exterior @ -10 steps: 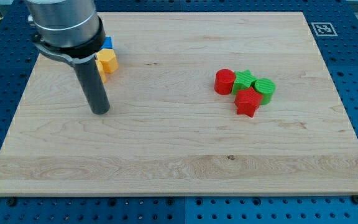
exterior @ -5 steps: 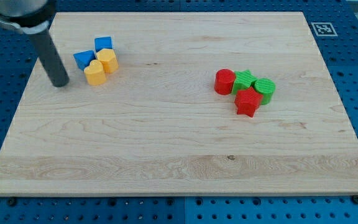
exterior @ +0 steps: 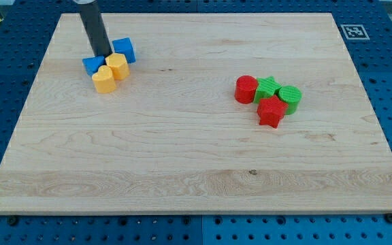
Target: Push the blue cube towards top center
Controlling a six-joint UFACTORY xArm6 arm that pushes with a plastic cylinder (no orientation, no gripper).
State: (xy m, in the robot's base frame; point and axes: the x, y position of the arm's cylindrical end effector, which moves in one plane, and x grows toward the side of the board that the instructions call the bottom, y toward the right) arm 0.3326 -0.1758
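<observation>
Shifted right by my tip (exterior: pixel 102 54), blue cube (exterior: pixel 124 50) leaves its cluster.

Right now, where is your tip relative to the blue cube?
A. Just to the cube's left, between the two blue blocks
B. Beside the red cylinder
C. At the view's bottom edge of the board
A: my tip sits just left of the blue cube, above the other blue block.
</observation>
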